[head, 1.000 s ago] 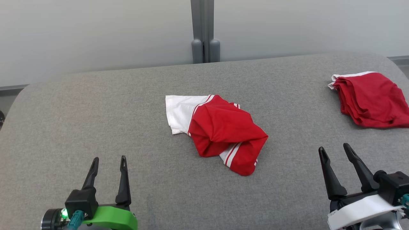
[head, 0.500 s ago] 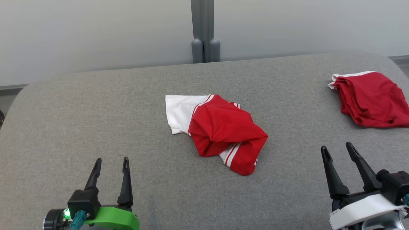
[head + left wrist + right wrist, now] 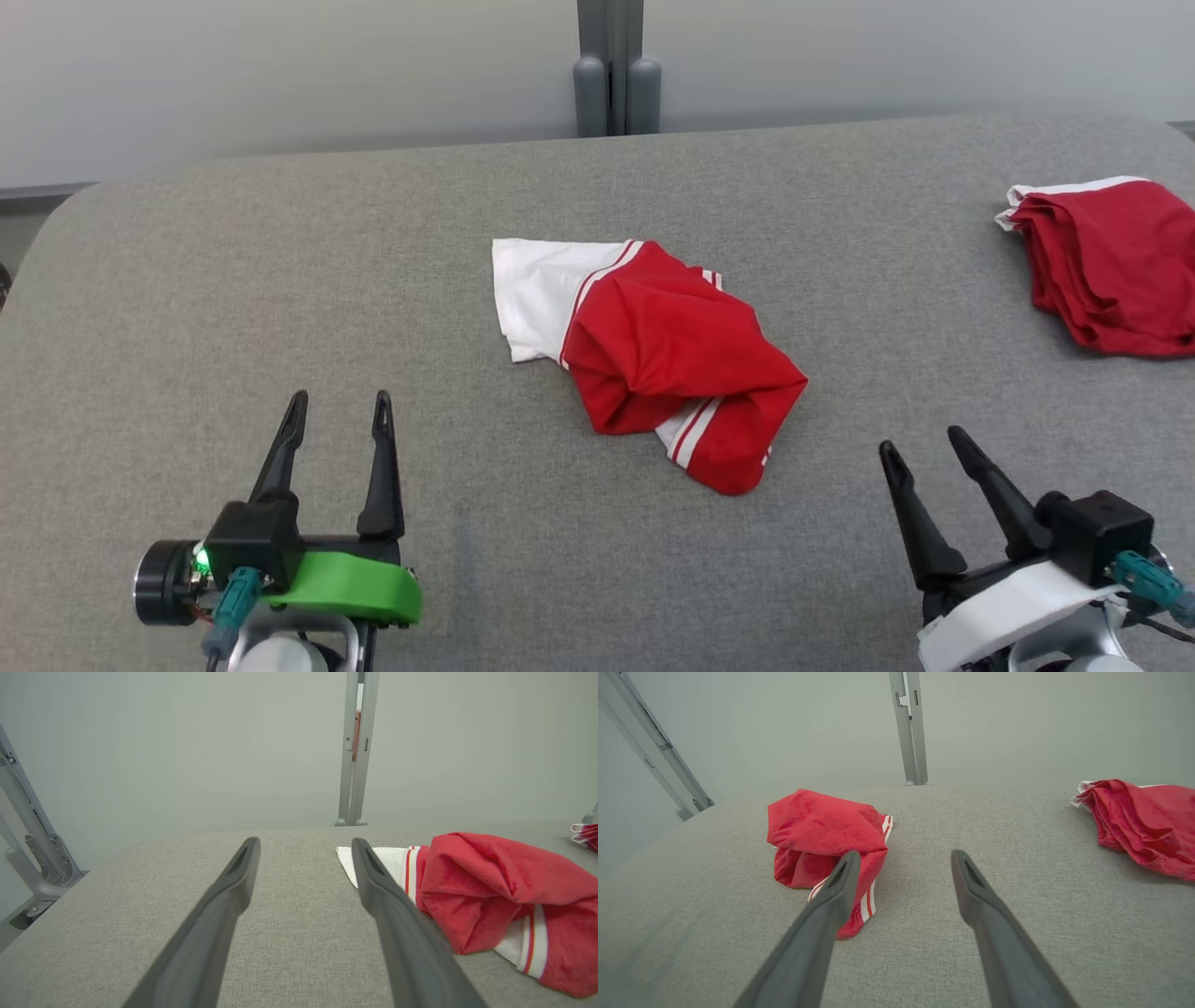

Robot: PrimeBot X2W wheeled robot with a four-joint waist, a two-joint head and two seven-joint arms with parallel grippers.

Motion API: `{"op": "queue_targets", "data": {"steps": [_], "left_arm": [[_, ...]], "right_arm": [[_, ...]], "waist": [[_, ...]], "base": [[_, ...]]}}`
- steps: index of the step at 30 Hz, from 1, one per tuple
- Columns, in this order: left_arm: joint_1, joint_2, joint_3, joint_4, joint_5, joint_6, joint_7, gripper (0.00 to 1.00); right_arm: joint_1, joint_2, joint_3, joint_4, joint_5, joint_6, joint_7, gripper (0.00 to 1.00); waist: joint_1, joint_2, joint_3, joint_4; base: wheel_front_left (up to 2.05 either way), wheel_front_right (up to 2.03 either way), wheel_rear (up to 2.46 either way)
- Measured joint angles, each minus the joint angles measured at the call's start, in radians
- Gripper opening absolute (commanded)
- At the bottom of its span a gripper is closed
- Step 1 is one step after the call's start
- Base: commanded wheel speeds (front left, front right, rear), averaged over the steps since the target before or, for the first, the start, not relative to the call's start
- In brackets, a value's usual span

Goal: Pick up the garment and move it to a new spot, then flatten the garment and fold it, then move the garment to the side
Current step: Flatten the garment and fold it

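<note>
Head view: red-and-white garment (image 3: 653, 355) crumpled mid bench (image 3: 280, 280). Jaws wide, empty, clear of cloth: left end effector (image 3: 339, 399), right end effector (image 3: 920, 441). Red pile (image 3: 1111, 261) far right.

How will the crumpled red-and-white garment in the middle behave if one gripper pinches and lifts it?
Probably floppy: the red-and-white garment lies in soft rumpled folds, so a single pinch should let it drape and unfurl. Likely light, since its white end lies thin and flat. Pushed, it would probably bunch rather than slide on the textured grey fabric surface.
</note>
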Motion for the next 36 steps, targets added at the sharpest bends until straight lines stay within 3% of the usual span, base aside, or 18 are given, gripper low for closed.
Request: {"op": "queue_targets", "data": {"steps": [8,16,17,18,19,27,31,36], "left_arm": [[-0.099,-0.037,-0.027,-0.007,0.029,-0.006,-0.013,1.0],[-0.138,-0.059,-0.025,0.008,0.041,-0.013,-0.018,1.0],[-0.14,-0.06,-0.023,0.012,0.043,-0.013,-0.02,1.0],[-0.143,-0.062,-0.022,0.013,0.044,-0.014,-0.02,1.0],[-0.145,-0.063,-0.021,0.015,0.046,-0.015,-0.02,1.0],[-0.147,-0.069,0.005,0.008,0.067,-0.018,-0.021,1.0],[-0.147,-0.068,0.014,0.0,0.075,-0.022,-0.021,1.0],[-0.157,-0.068,0.018,-0.003,0.085,-0.026,-0.021,1.0]], "right_arm": [[-0.126,-0.024,0.162,0.184,0.053,0.0,-0.032,1.0],[-0.262,-0.022,0.252,0.378,0.088,0.0,-0.09,1.0],[-0.274,-0.022,0.261,0.397,0.093,0.0,-0.098,0.88],[-0.284,-0.021,0.264,0.413,0.1,0.0,-0.108,0.4],[-0.291,-0.021,0.267,0.419,0.105,0.0,-0.119,0.0],[-0.307,-0.061,0.243,0.289,0.125,0.0,-0.188,0.0],[-0.297,-0.083,0.15,0.208,0.12,0.0,-0.193,0.0],[-0.276,-0.092,-0.015,0.207,0.119,0.0,-0.195,0.0]], "waist": [[0.0,0.0,0.096,0.039],[0.0,0.0,0.173,0.084],[0.0,0.0,0.179,0.088],[0.0,0.0,0.186,0.092],[0.0,0.0,0.19,0.094],[0.0,0.0,0.194,0.074],[0.0,0.0,0.194,0.051],[0.0,0.0,0.211,0.032]], "base": [[0.0,0.0,0.0],[0.0,0.0,0.0],[0.0,0.0,0.0],[0.0,0.0,0.0],[0.0,0.0,0.0],[0.0,0.0,0.0],[0.0,0.0,0.0],[0.0,0.0,0.0]]}}
